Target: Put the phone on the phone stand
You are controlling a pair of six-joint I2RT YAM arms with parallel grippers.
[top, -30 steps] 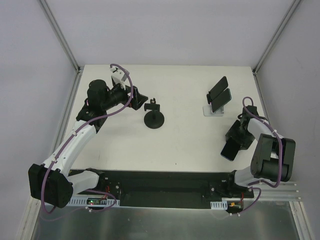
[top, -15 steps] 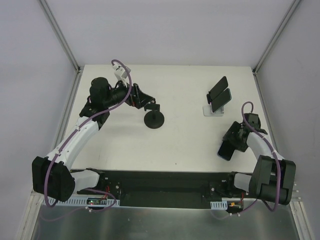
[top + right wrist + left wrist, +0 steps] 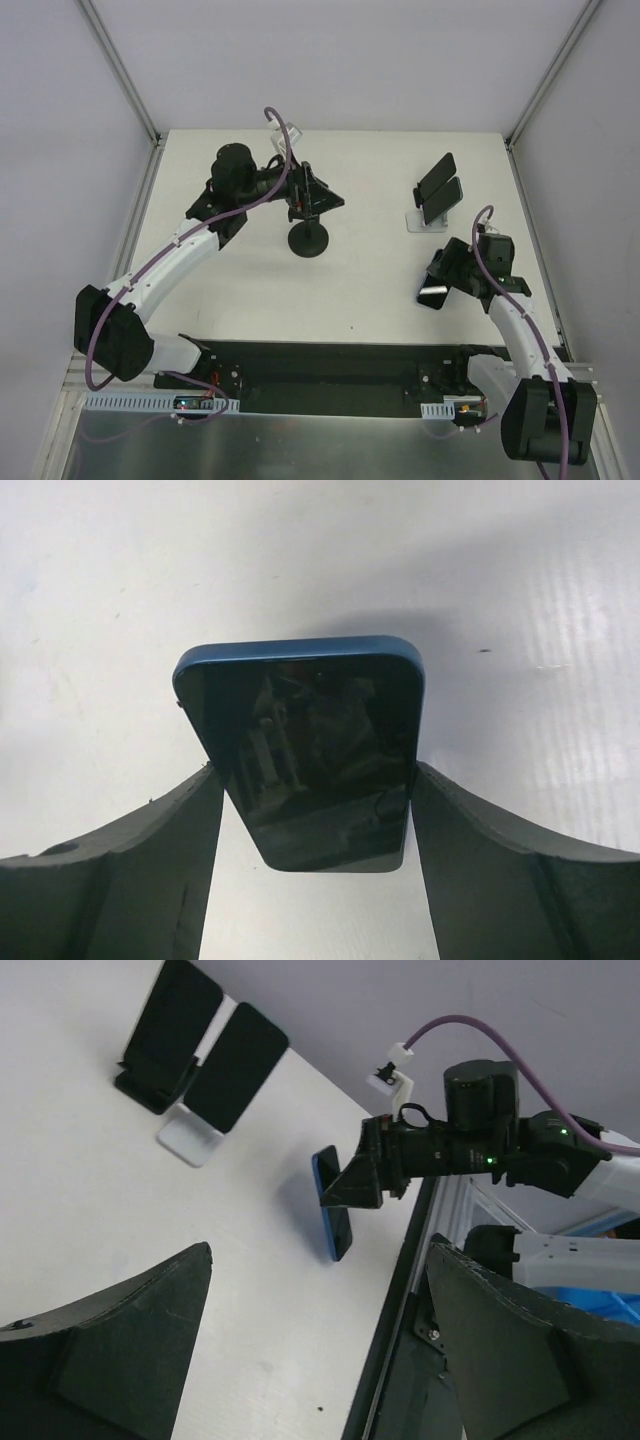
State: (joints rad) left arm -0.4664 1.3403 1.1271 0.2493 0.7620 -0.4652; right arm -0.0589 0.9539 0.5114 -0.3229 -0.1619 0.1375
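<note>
A blue phone (image 3: 315,750) with a dark screen sits crosswise between my right gripper's fingers (image 3: 470,830), and both long edges touch them. From above, the right gripper (image 3: 445,278) holds the phone (image 3: 433,293) low over the table's right side. A black phone stand with a round base (image 3: 308,241) stands left of centre. The left gripper (image 3: 318,192) hovers over its top and hides the upper part. In the left wrist view that gripper (image 3: 320,1250) is open over bare table, and the phone (image 3: 335,1215) shows far off.
A white stand (image 3: 422,221) at the back right carries two dark phones (image 3: 440,190); it also appears in the left wrist view (image 3: 190,1135). The black base rail (image 3: 330,365) runs along the near edge. White walls enclose the table.
My left arm has swung right, and its gripper now sits over the black stand's top. My right arm has carried the phone left, toward the middle of the table.
</note>
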